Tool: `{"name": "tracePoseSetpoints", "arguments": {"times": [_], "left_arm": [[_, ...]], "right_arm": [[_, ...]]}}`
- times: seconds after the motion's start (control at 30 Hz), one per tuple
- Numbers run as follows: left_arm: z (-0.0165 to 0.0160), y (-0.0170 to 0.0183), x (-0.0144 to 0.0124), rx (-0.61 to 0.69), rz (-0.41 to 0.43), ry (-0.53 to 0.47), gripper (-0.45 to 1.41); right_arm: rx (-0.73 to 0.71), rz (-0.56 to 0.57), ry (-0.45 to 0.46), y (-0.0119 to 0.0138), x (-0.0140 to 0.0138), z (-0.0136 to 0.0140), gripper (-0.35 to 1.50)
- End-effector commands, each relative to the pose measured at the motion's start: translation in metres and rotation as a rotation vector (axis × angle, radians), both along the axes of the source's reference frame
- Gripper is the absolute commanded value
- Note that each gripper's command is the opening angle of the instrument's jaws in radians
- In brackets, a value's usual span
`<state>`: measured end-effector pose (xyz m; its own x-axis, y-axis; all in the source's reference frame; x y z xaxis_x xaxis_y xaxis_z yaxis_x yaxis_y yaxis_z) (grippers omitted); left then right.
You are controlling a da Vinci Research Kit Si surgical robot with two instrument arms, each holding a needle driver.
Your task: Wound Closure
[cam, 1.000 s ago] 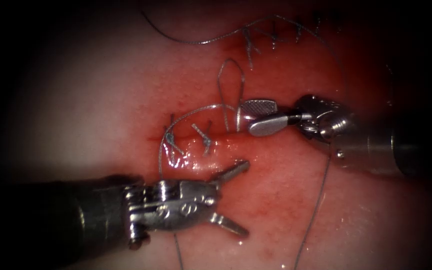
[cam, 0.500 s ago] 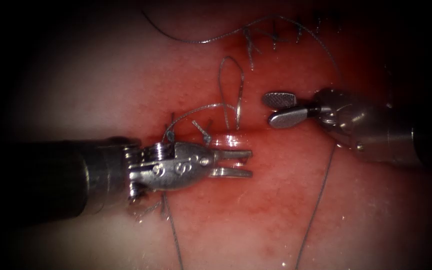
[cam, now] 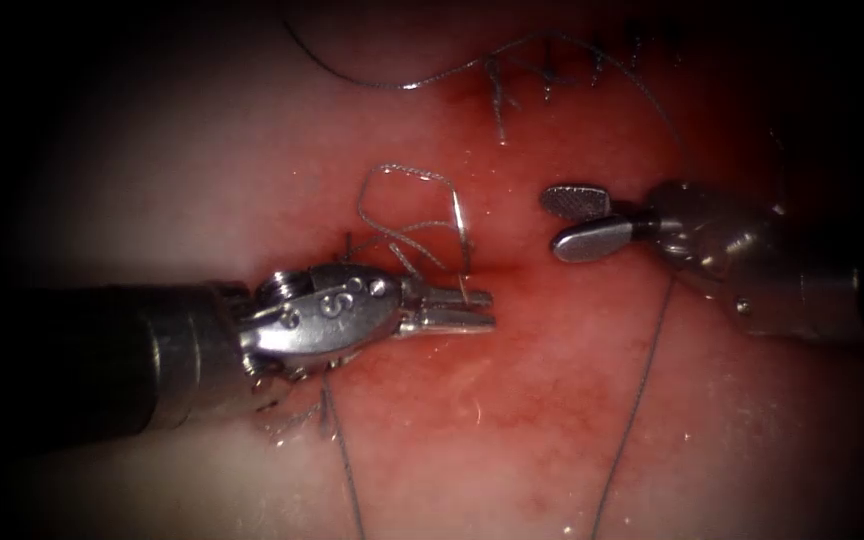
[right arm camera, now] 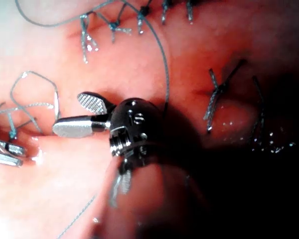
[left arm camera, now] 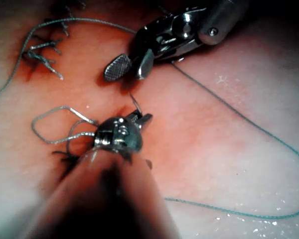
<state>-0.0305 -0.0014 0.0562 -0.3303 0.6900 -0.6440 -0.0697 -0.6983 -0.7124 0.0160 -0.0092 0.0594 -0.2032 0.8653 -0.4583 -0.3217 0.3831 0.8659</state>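
Centre frame: my left tool [cam: 472, 308] grips a thin strand [cam: 407, 175] at the cut [cam: 492, 268]; my right tool [cam: 577, 220], open, holds nothing. Risk: the slack loop snagging.

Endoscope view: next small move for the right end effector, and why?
Probably ease the right end effector left, toward the thin strand standing up at the tip of the left end effector. The right one is open, holds nothing and sits apart; whether the strand is needle or thread I can't tell.

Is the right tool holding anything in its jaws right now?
No, the right tool has its jaws spread open and empty, apart from the thread loop and the left tool.
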Motion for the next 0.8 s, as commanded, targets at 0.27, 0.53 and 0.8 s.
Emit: {"name": "tracePoseSetpoints", "arguments": {"times": [0.27,0.53,0.8], "left_arm": [[-0.0041,-0.0021,-0.0001,0.251,-0.008,-0.088,-0.45],[-0.0087,-0.0019,0.0006,0.409,-0.025,-0.211,-0.45],[-0.0128,-0.0021,0.0024,0.264,-0.002,-0.279,-0.45]], "right_arm": [[-0.327,-0.153,-0.173,0.0004,0.0010,-0.0015,1.08],[-0.551,-0.329,-0.281,-0.0013,0.0027,-0.0044,1.30],[-0.748,-0.432,-0.297,-0.0053,0.0078,-0.0084,1.35]]}}
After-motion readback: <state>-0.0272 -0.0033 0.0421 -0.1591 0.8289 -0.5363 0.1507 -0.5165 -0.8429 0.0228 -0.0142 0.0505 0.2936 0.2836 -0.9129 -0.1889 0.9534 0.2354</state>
